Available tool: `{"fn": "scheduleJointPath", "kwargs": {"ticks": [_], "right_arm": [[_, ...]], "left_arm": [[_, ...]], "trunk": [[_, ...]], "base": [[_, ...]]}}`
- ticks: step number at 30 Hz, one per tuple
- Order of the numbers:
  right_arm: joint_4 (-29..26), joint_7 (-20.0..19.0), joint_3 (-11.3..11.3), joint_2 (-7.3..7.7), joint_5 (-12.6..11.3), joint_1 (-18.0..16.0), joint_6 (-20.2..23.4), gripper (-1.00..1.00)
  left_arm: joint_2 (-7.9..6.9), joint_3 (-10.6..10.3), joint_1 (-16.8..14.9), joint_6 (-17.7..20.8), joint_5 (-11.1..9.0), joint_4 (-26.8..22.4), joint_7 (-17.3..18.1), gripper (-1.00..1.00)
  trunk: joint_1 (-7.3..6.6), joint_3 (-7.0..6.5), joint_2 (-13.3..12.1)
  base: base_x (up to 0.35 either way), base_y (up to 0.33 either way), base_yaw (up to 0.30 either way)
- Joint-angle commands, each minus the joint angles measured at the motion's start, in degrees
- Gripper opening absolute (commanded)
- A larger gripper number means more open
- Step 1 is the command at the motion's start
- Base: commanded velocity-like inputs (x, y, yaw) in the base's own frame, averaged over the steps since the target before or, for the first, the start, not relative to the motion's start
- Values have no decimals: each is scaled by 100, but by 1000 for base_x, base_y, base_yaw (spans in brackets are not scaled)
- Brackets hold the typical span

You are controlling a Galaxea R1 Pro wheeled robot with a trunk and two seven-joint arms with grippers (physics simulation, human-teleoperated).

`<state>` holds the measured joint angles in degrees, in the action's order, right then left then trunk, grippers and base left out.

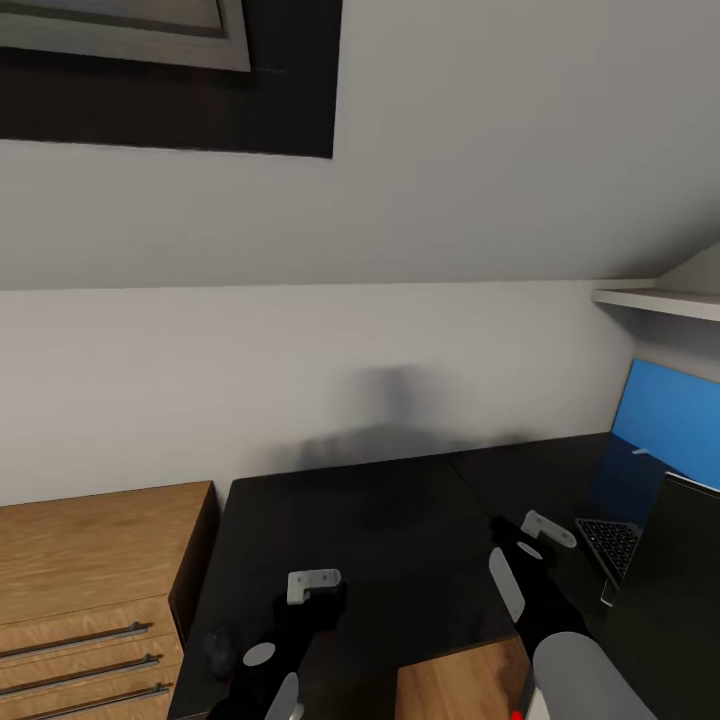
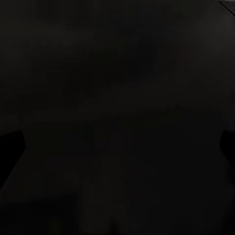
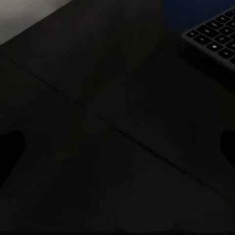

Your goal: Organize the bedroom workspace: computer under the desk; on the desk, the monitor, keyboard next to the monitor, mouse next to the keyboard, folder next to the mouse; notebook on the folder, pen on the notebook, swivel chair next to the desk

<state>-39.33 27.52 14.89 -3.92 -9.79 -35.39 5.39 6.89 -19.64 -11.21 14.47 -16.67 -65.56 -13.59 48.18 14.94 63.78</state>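
The desk spreads its matt black top below me. My left gripper hangs open over its front part, and the desk surface shows dark between its fingers. A small dark mouse lies near the desk's front left corner, left of that gripper. My right gripper is open above the desk, just left of the keyboard. The monitor stands at the right and hides part of the keyboard. Behind them a blue panel rises at the right edge.
A light wooden drawer unit with bar handles adjoins the desk's left end. A white shelf juts from the wall at upper right. A dark-framed skylight sits in the sloped wall. Wooden floor shows by the desk's front edge.
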Motion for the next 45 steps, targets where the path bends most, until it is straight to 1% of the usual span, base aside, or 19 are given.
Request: {"fn": "scheduleJointPath", "kwargs": {"ticks": [1,4,9,15,26,29,31,32,34,37,38,39,43,44,45], "right_arm": [[-10,15,11,-10,-30,-3,-10,100],[-6,16,13,-17,-30,2,-163,100],[2,10,14,-13,-18,5,-290,100],[4,9,14,-12,-15,5,-307,100],[11,-34,-5,-29,-16,11,-311,100],[13,-67,-89,-35,-13,13,-313,100],[11,-84,-183,-36,-10,14,-315,100],[7,-102,-473,-33,-12,19,-318,100],[6,-110,-806,-31,-13,26,-319,100],[5,-112,-1013,-32,-14,29,-321,100],[5,-114,-1160,-32,-14,32,-324,100],[-2,-112,-1220,-34,-14,35,-327,100],[-42,-101,-1343,-37,-14,77,-386,100],[-53,-97,-1444,-39,-14,117,-427,100],[-68,-83,-1824,-39,-14,189,-501,100]], "left_arm": [[-3,-14,-4,19,-58,-9,-47,100],[-4,-14,-4,15,-56,-9,-47,100],[-1,-14,-4,12,-55,-9,-47,100],[3,-14,-4,12,-55,-9,-47,100],[4,-17,-4,12,-55,-9,-47,100],[3,-16,-4,12,-55,-9,-47,100],[4,-16,-4,12,-55,-9,-47,100],[4,-18,-4,12,-55,-9,-47,100],[5,-19,-4,12,-55,-9,-47,100],[5,-16,-4,12,-55,-9,-47,100],[5,-15,-4,12,-55,-9,-47,100],[5,-14,-4,12,-55,-9,-47,100],[5,-15,-4,12,-55,-9,-47,100],[5,-14,-4,12,-55,-9,-47,100],[5,-18,-4,12,-55,-9,-47,100]], "trunk": [[0,8,5],[0,8,5],[0,8,5],[0,8,5],[0,8,5],[0,8,5],[0,8,5],[0,8,5],[0,8,5],[0,8,5],[0,8,5],[0,8,5],[0,8,5],[0,8,5],[0,8,5]], "base": [[0,0,0],[0,0,0],[-39,0,0],[-229,0,0],[-107,0,0],[-157,0,0],[-87,0,0],[-32,0,0],[-17,0,0],[-8,0,0],[-23,0,0],[-77,15,0],[-146,51,0],[-178,77,0],[-135,28,0]]}}
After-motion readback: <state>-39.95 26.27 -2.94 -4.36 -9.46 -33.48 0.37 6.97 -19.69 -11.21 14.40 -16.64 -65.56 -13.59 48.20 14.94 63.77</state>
